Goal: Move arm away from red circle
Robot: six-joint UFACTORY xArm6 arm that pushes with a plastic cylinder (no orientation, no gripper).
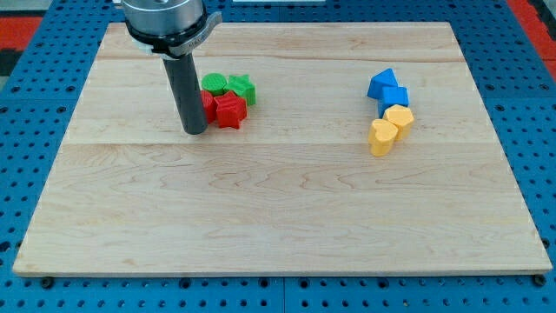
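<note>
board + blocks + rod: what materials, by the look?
Board: pale wood, visible grain and plank seams, matte. Red star block and yellow blocks: likely plastic, solid colour, slight sheen. My tip, beside the partly hidden red circle: dark, smooth; metal or plastic, cannot tell.

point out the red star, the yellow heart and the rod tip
red star point(231, 110), camera view, on its top face
yellow heart point(380, 136), camera view, on its top face
my tip point(195, 131), camera view, on the rod's very end, left of the red blocks

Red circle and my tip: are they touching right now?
Cannot tell. In the camera view, my tip sits against the left side of the red circle, but the rod hides most of that block, so no gap or contact shows plainly.
</note>
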